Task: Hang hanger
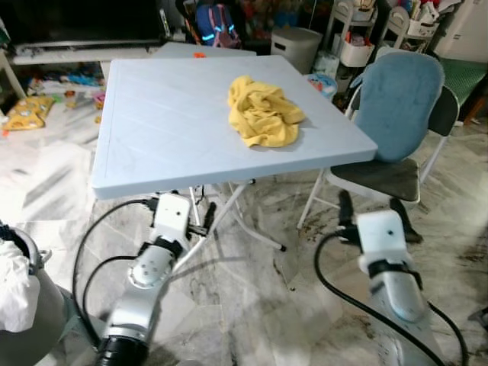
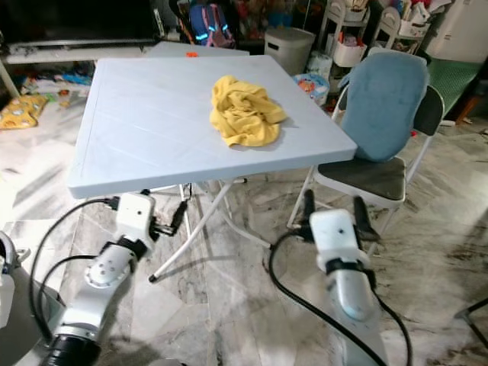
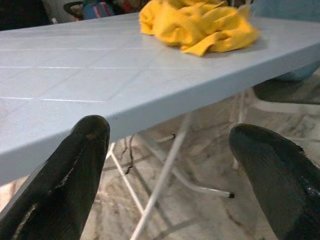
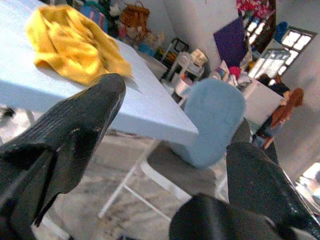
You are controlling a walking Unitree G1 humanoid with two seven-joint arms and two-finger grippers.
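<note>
Fingers of left gripper and right gripper spread, empty, above table height; yellow cloth well beyond.

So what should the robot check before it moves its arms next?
1. Hanger found: not ok, none can be made out on the light blue folding table.
2. Yellow cloth lying on the table, crumpled: ok, but whether it hides anything, cannot tell.
3. Left gripper open and holding nothing, above and short of the table's near edge: ok.
4. Right gripper open and holding nothing, beside the chair: ok.
5. Somewhere to hang things: cannot tell, the background is too cluttered.
</note>
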